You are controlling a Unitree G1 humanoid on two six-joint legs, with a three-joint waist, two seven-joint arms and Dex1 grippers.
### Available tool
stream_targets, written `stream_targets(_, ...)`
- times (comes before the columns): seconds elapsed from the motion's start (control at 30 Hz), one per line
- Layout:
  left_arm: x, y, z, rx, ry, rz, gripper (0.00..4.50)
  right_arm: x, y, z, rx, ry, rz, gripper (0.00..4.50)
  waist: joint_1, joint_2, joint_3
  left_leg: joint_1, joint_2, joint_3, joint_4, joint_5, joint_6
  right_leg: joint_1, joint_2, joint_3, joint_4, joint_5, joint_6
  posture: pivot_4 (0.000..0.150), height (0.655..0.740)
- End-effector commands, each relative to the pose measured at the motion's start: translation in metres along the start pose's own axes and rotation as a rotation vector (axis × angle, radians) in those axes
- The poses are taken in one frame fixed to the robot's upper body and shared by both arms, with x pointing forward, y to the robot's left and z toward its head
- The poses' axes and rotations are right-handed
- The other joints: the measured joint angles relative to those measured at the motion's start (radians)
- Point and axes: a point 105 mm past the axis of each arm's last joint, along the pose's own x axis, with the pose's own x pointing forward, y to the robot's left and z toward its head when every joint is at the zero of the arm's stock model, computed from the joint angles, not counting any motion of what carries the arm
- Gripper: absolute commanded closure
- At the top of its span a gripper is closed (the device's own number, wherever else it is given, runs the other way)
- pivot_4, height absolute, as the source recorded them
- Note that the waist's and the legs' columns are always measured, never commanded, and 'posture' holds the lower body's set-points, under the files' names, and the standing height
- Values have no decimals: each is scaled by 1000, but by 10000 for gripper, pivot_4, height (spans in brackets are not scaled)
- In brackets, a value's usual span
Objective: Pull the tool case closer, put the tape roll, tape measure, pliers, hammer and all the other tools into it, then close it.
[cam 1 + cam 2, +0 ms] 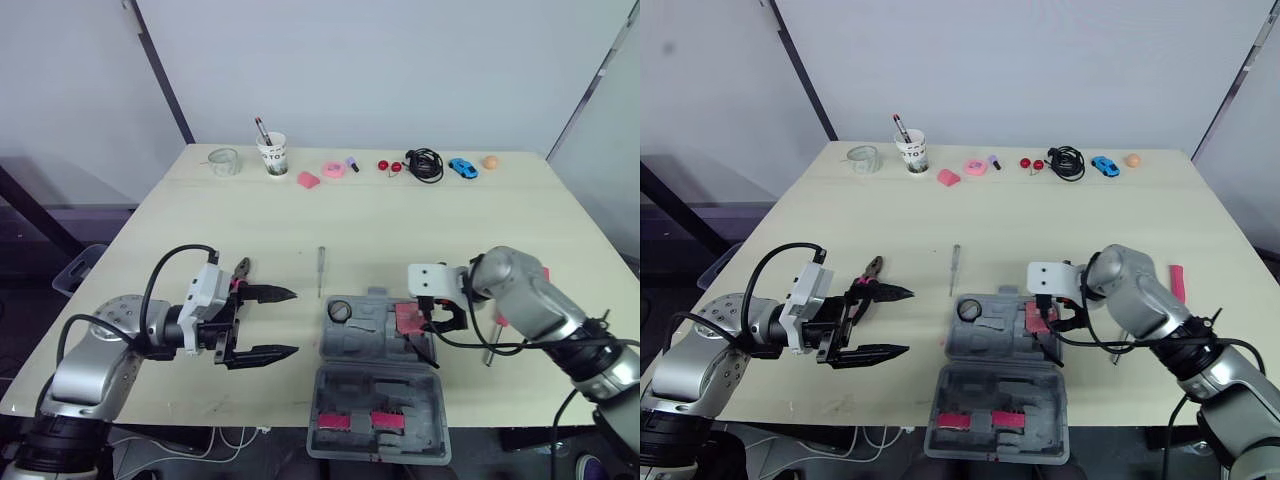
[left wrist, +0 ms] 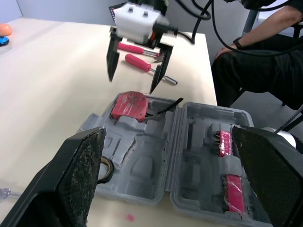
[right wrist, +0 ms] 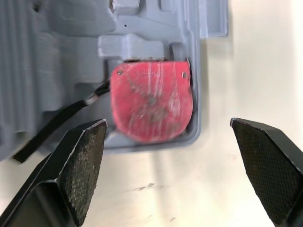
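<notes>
Head stereo fwd/down over table [image 1: 400,220]; both wrist cams near tool case [image 2: 142,168]

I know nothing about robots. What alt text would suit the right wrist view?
A red tape measure sits in a corner pocket of the grey tool case, its black strap trailing across the moulded tray. The right tool's two black fingers stand wide open either side of it, with pale table beside the case.

Dark print on the white cup [image 1: 272,155], far beyond the left gripper [image 1: 296,322], is illegible; nothing else carries readable text.
</notes>
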Motion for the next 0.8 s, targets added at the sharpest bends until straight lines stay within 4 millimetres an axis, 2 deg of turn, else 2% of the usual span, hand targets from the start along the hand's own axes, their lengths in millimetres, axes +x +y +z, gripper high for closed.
stream_targets(0.03,-3,0,9,47,-4,2,0,-13,-2,4,46,-118,-35,1191,-2,0,0,0,0,0,0,0,0,0,0,0,0,0,0,1500,7400)
stream_targets(0.17,-3,0,9,48,-4,0,0,-13,-2,-6,153,-272,-73,1191,-1,0,0,0,0,0,0,0,0,0,0,0,0,0,0,1500,7400)
stream_targets(0.2,-3,0,9,48,-4,-1,0,-12,-1,-6,164,-322,-86,3371,-1,-1,0,0,0,0,0,0,0,0,0,0,0,0,0,1500,7400)
stream_targets(0.3,-2,1,9,48,-5,-3,0,-7,2,-5,187,-436,-101,14446,-2,0,0,0,0,0,0,0,0,1,0,0,0,0,0,1500,7400)
stream_targets(0.33,-2,1,10,49,-5,-5,0,-4,3,-7,190,-449,-105,23223,-2,0,0,0,0,0,0,0,0,1,0,1,0,0,0,1500,7400)
stream_targets(0.37,-2,1,10,49,-5,-7,0,-2,4,-9,196,-457,-108,24577,-2,0,0,0,0,0,0,0,0,0,0,1,0,0,0,1500,7400)
stream_targets(0.47,-2,2,10,51,-4,-9,0,2,2,-9,205,-497,-149,39152,-2,0,0,0,0,0,0,0,0,0,0,1,0,0,0,1500,7400)
stream_targets(0.63,-2,3,11,51,-4,-13,0,6,-1,-8,230,-573,-205,39152,-2,0,0,0,0,0,0,0,0,0,0,1,0,0,0,1500,7400)
stream_targets(0.8,-1,2,10,49,-4,-13,0,18,8,-14,281,-635,-193,39152,0,0,0,0,0,0,0,0,0,1,0,1,0,0,0,1500,7400)
